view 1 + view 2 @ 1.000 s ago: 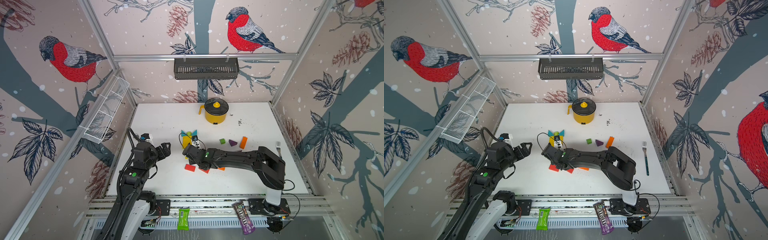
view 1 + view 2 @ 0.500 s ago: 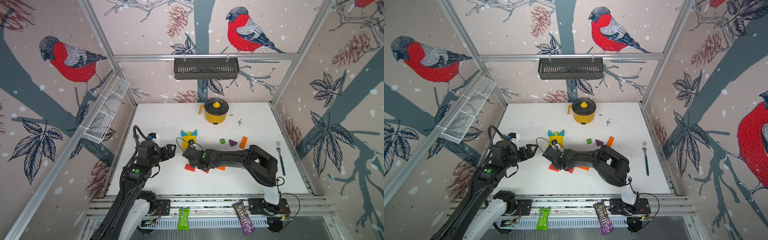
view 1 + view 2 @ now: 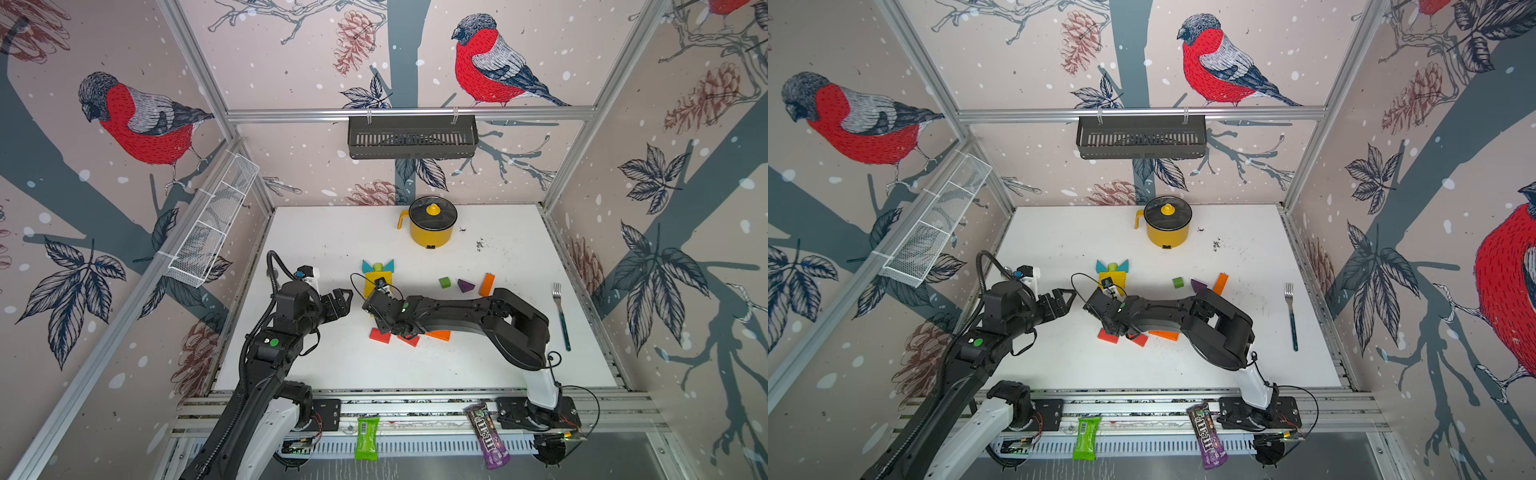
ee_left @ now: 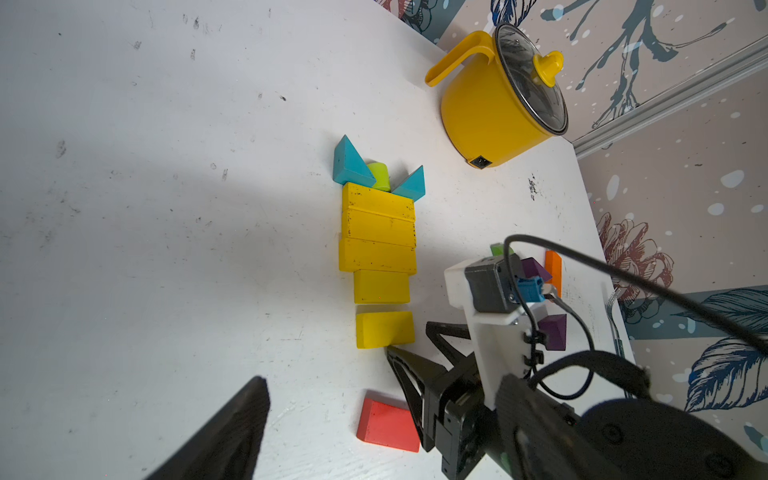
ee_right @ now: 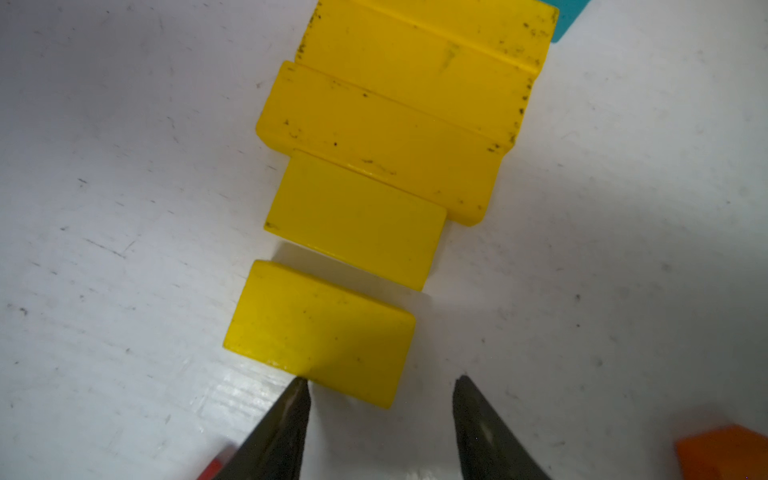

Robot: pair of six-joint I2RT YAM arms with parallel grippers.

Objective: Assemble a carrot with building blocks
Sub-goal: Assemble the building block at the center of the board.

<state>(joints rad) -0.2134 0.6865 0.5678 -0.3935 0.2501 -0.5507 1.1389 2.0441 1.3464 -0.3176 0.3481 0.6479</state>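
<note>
— Where do you have the right arm (image 3: 465, 311)?
— I see it folded at the elbow right of centre, forearm low and reaching toward mid-frame. In its wrist view my right gripper (image 5: 379, 388) shows two dark fingertips (image 5: 297, 399) well apart at the bottom edge.
— And the left?
— My left arm (image 3: 266, 353) rises from the lower left. The left gripper (image 3: 343, 300) points at the right wrist (image 3: 384, 305), jaws parted, near but not touching.

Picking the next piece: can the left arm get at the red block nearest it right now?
Probably, but it's tight. The red block lies flat on the table, and its side toward the left gripper is uncovered. The right gripper hangs close over its far edge.
</note>
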